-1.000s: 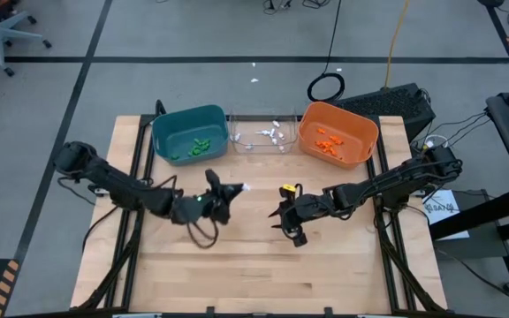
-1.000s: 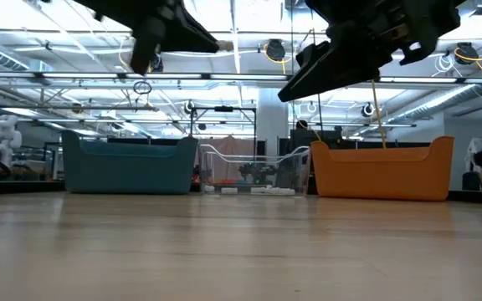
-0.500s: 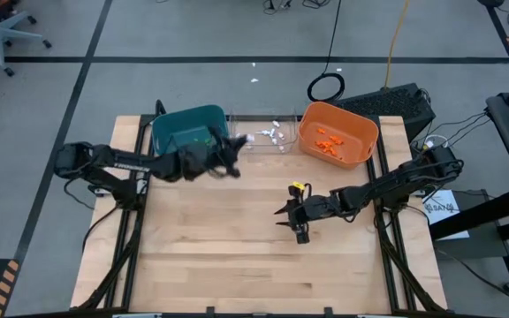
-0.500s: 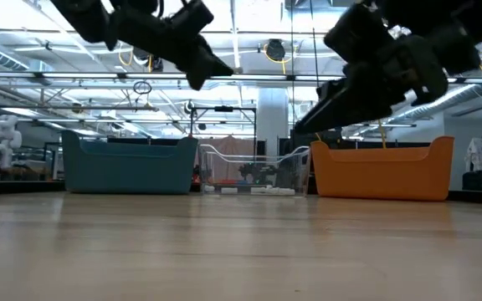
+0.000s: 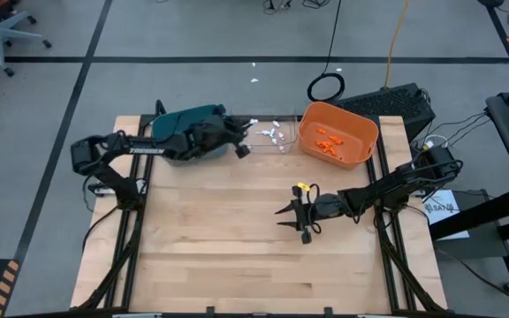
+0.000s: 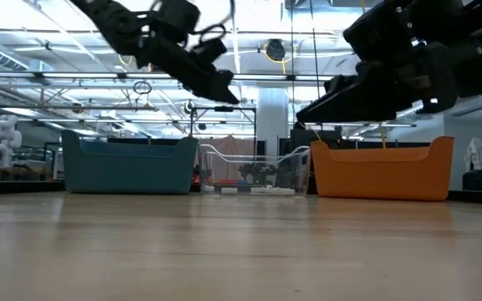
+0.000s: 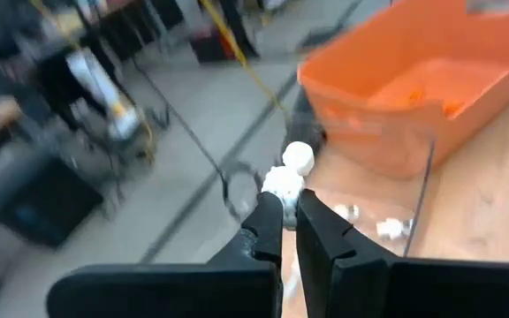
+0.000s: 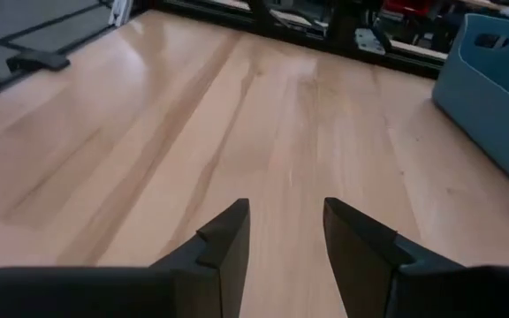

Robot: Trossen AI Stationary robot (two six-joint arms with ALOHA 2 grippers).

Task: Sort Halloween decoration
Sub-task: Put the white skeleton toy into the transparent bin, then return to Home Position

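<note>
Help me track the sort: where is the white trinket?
In the left tool, over the clear bin, between the teal bin and orange bin.

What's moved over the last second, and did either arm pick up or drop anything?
The left gripper swung from mid-table to the clear bin, still shut on a white trinket. The right gripper drifted slightly, jaws open and empty. Teal bin and orange bin stayed put.

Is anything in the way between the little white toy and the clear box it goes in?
Nothing visible blocks it. The left hand pinches the white trinket in the air by the open-topped clear bin, with only empty space between them.
</note>
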